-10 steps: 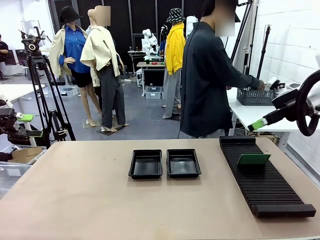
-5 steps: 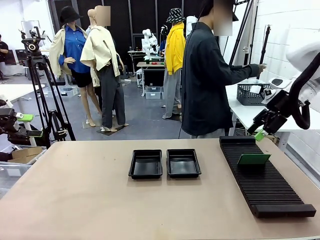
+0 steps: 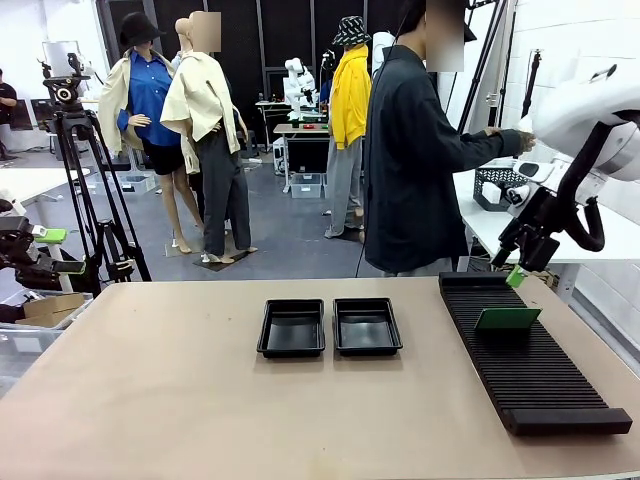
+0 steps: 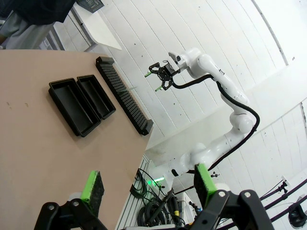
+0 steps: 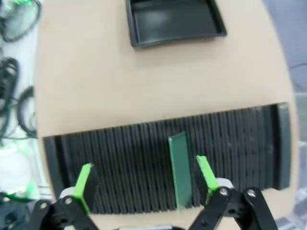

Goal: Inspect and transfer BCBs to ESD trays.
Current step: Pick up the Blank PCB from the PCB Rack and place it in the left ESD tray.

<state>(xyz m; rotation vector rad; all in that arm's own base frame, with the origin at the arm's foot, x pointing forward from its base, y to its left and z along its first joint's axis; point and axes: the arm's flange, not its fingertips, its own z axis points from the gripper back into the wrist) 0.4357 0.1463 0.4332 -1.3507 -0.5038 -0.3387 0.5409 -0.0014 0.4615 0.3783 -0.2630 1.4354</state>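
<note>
Right gripper (image 3: 515, 262) hovering over rack's (image 3: 530, 370) far end, fingers spread. Green BCB (image 3: 507, 319) standing on edge in rack slots. Left gripper (image 4: 147, 182) spread, hanging beyond table's (image 3: 150, 400) left edge. ESD trays (image 3: 291, 328) (image 3: 367, 325) sitting side by side mid-table, bare tabletop surrounding.

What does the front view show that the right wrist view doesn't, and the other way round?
Front view adds: a person in a dark top at the table's far side, two shallow black plastic trays side by side, and the open left gripper at the left edge. Right wrist view adds: a look straight down between the green-padded fingers of the open right gripper. Both share: the long black ribbed rack, the thin green rectangular circuit board standing on edge in it, one tray, the tan table.
</note>
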